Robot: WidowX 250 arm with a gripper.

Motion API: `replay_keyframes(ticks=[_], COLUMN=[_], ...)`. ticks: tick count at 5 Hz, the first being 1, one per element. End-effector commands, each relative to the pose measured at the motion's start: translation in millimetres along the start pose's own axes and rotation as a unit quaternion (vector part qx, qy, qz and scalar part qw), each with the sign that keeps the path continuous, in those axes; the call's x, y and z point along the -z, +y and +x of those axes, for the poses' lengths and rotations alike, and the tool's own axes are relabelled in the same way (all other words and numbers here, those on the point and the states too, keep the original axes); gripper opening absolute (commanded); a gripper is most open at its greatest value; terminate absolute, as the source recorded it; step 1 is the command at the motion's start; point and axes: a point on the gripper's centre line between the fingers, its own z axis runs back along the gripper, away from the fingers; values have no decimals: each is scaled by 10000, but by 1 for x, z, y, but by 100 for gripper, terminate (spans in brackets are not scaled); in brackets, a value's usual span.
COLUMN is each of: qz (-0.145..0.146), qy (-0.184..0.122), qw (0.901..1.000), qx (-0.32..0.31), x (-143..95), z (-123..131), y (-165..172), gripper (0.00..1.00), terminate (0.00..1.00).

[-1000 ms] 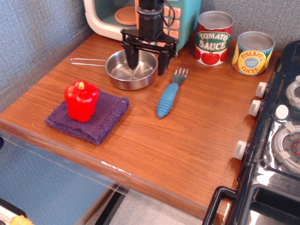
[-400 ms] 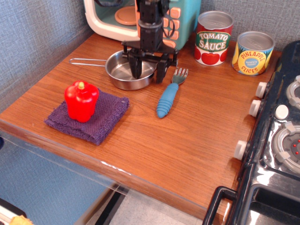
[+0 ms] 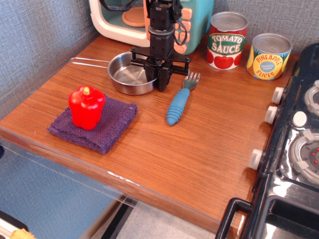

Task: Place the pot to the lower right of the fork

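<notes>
- A play kitchen — a mock-up of a home one, set up for a robot arm (image 3: pixel 160 30).
- A wooden counter (image 3: pixel 199 149) runs along a grey-blue textured wall (image 3: pixel 35 45).
- At the right stands a black toy stove (image 3: pixel 294 164) with white knobs (image 3: pixel 271 114) and burners.
- At the back sits a teal and cream toy microwave (image 3: pixel 119 20).
- Two toy cans stand by the wall, labelled tomato sauce (image 3: pixel 227 40) and pineapple slices (image 3: pixel 269 56).
- Cookware and food lie about — a metal pot (image 3: pixel 127 74), a blue-handled fork (image 3: pixel 180 99), a red plastic pepper (image 3: pixel 86 107) on a purple cloth (image 3: pixel 107 127).
</notes>
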Motion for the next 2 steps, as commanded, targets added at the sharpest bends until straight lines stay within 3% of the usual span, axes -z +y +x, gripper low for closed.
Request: replay_keyframes(ticks=[1, 2], qz=[21, -153], qy=[-544, -910], qw=[9985, 9945], qx=[85, 495], x=[-55, -87], z=[2, 2], y=[15, 23], gripper=[0, 0], terminate=[0, 0])
